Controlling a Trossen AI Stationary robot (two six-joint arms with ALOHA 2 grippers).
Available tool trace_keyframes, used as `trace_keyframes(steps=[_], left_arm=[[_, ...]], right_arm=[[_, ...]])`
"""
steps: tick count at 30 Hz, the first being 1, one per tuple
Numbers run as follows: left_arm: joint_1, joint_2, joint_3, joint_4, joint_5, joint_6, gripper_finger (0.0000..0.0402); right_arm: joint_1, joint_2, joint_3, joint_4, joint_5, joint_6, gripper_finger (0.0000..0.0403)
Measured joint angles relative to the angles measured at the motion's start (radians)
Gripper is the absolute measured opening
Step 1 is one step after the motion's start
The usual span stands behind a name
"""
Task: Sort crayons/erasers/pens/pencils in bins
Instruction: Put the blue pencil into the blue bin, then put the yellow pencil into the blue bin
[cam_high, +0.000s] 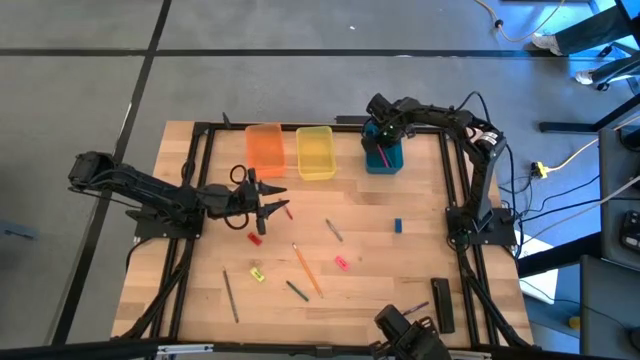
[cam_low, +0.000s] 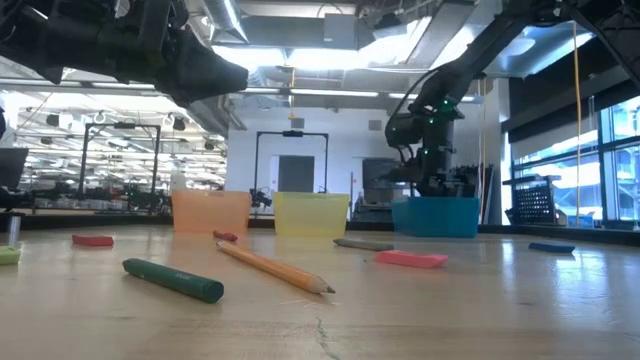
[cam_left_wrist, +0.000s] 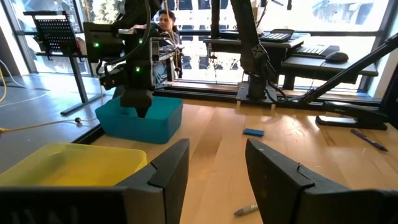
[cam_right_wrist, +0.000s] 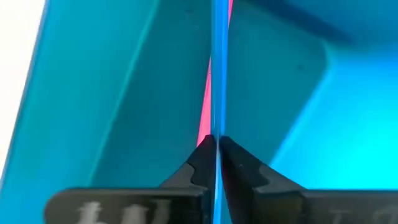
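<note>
Table (cam_high: 420, 250): teal bin (cam_high: 384, 158) w/ pencils (cam_right_wrist: 214, 68).

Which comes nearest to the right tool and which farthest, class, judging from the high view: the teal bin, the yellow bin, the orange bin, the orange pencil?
Measured from the right tool, shut on a blue pencil:
1. Teal bin, directly under the tool, at the table's far right.
2. Yellow bin, next along the far edge.
3. Orange bin, one further along, toward the left arm's side.
4. Orange pencil, near the table's middle, toward the near edge.

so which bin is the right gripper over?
The teal-blue bin, rightmost of the three; the right gripper is above it, shut on a blue pencil. Orange and yellow sit unattended.
</note>
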Motion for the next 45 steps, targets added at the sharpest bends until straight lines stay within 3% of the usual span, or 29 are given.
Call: trace_keyframes(steps=[6,13,18,25,33,39,45], left_arm=[[0.0,0.0,0.0,-0.004,0.0,-0.017,0.0152],[-0.004,0.0,0.0,-0.005,-0.001,-0.035,0.0152],[-0.031,0.0,0.0,-0.004,0.0,-0.034,0.0152],[-0.067,-0.001,0.0,0.008,-0.002,-0.034,0.0152],[-0.134,-0.065,-0.001,0.022,-0.076,0.048,0.0152],[-0.153,-0.134,0.0,0.048,-0.077,0.079,0.0152],[-0.181,-0.153,0.003,0.097,-0.048,0.078,0.0152]], right_arm=[[0.0,0.0,0.04,-0.042,0.001,-0.027,0.0039],[0.052,0.0,0.157,-0.156,0.029,-0.048,0.0105],[0.124,0.0,0.24,-0.25,0.1,-0.052,0.0144],[0.284,-0.001,0.347,-0.321,0.149,-0.04,0.0152],[0.597,-0.029,0.354,-0.166,0.107,0.059,0.0152],[0.807,0.033,0.312,0.071,0.048,0.109,0.0152],[0.957,0.141,0.311,0.198,0.006,0.003,0.0152]])
